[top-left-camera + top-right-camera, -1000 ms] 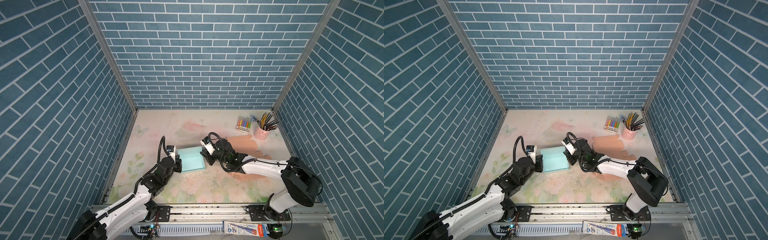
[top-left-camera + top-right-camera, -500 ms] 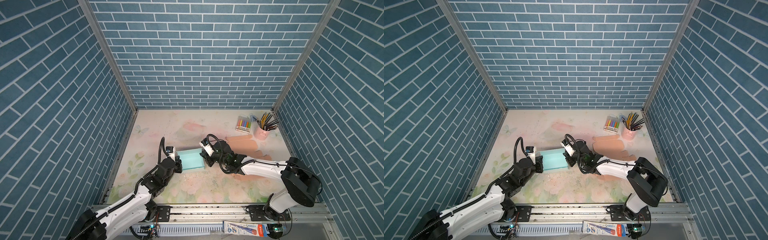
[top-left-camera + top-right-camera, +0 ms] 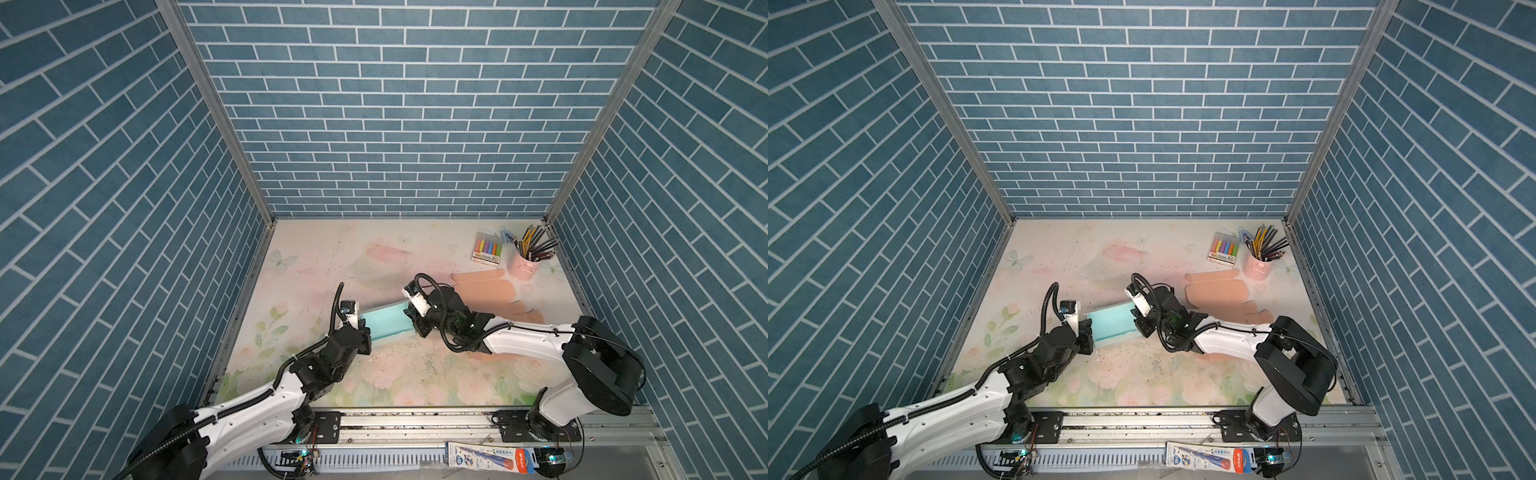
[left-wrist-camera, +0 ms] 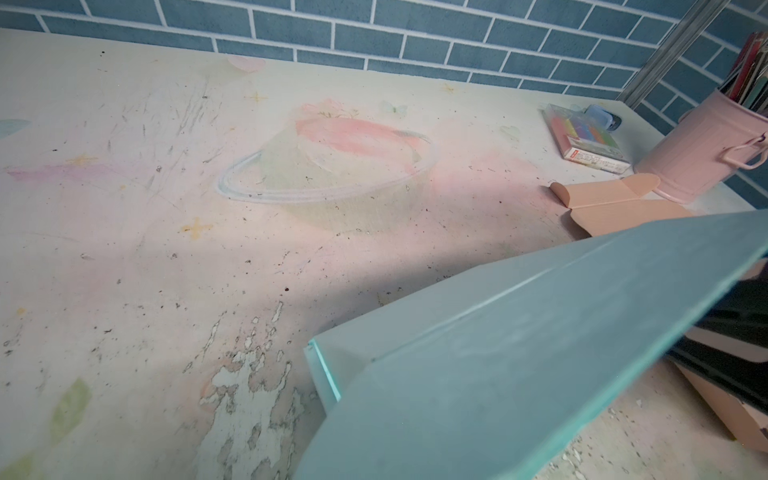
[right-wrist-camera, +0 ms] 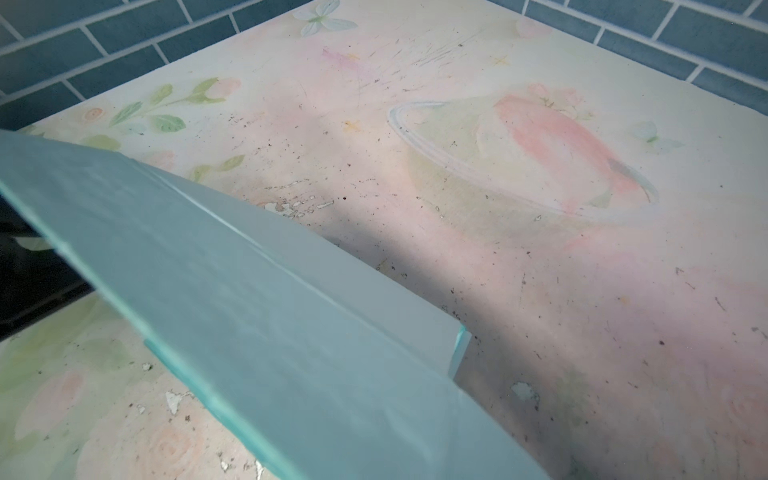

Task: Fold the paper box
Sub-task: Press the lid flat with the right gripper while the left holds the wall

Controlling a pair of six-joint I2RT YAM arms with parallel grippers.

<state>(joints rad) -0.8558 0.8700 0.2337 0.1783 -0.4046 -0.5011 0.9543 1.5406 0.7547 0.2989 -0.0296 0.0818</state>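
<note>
Floral tabletop (image 3: 374, 257): tilted paper box (image 3: 386, 323), left tool (image 3: 365, 330) pinching one end, right tool (image 3: 411, 322) other.

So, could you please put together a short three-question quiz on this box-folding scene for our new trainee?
1. True or false: the teal paper box sits between the left gripper and the right gripper, one at each end.
2. What stands in the far right corner of the table? A) a pink cup of pencils B) a glass bottle C) a stack of plates
3. Fill in: the flat peach cardboard blanks lie on the ___ arm's side of the table.
Key: 1 true; 2 A; 3 right.
</note>
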